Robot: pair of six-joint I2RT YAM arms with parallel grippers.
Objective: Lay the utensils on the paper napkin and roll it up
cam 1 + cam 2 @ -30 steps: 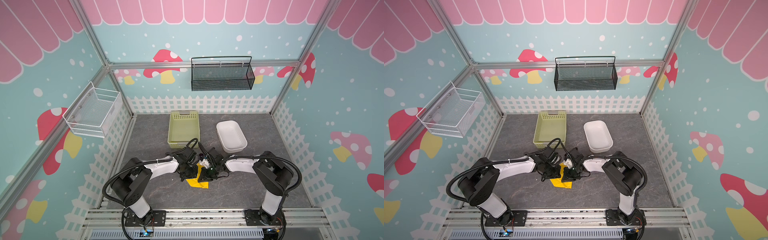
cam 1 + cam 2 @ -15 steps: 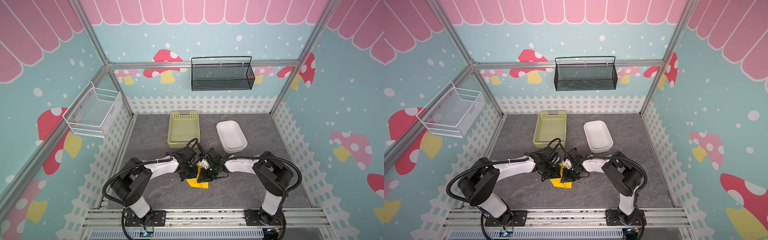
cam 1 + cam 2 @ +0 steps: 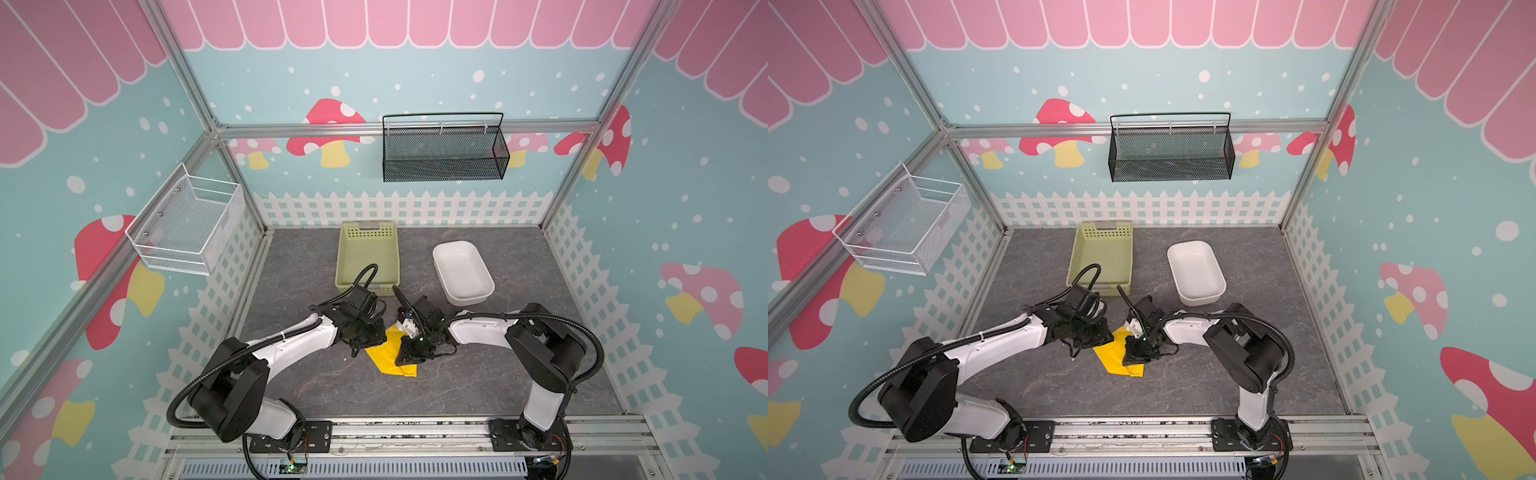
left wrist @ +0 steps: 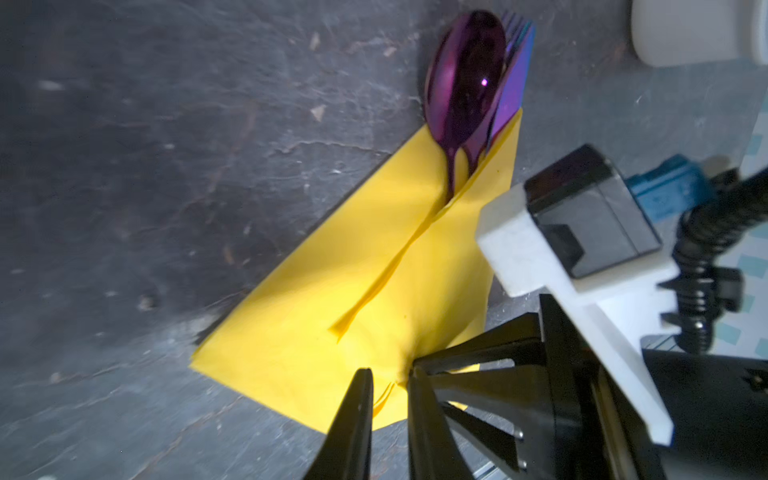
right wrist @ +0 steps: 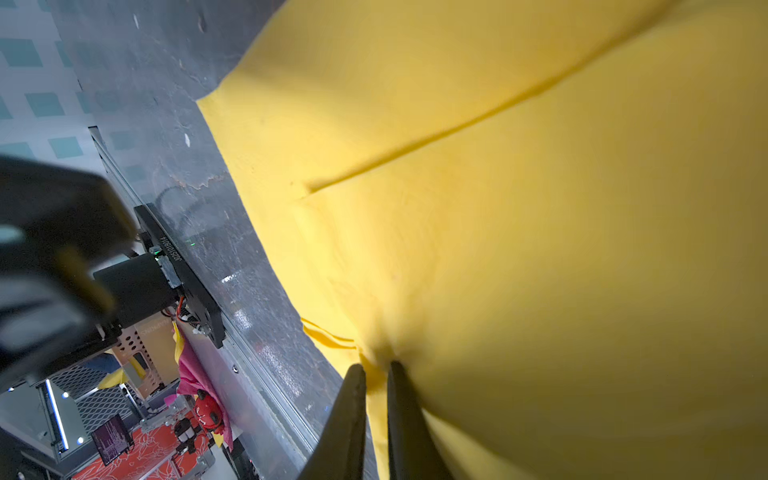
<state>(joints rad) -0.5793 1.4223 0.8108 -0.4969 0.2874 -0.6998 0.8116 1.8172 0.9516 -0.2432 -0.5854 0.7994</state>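
Observation:
The yellow paper napkin (image 4: 353, 270) lies folded on the grey floor in both top views (image 3: 384, 359) (image 3: 1113, 359). It is wrapped over the utensils. Only the purple spoon bowl (image 4: 465, 75), the blue-purple fork head (image 4: 513, 83) and a purple knife blade stick out of its far end. The handles are hidden inside the fold. My left gripper (image 4: 388, 376) is slightly open above the napkin's left side. My right gripper (image 5: 376, 372) is slightly open and presses on the napkin, and the paper puckers at its tips.
A pale green basket (image 3: 368, 257) and a white tub (image 3: 463, 270) stand just behind the arms. A black mesh basket (image 3: 444, 149) hangs on the back wall and a white wire basket (image 3: 187, 224) on the left wall. The metal rail (image 3: 415, 432) runs along the front.
My right arm stays over the napkin, almost unmoved, but my left gripper has risen and moved a little aside. The left jaws have eased apart from shut. The right fingers still press on the napkin.

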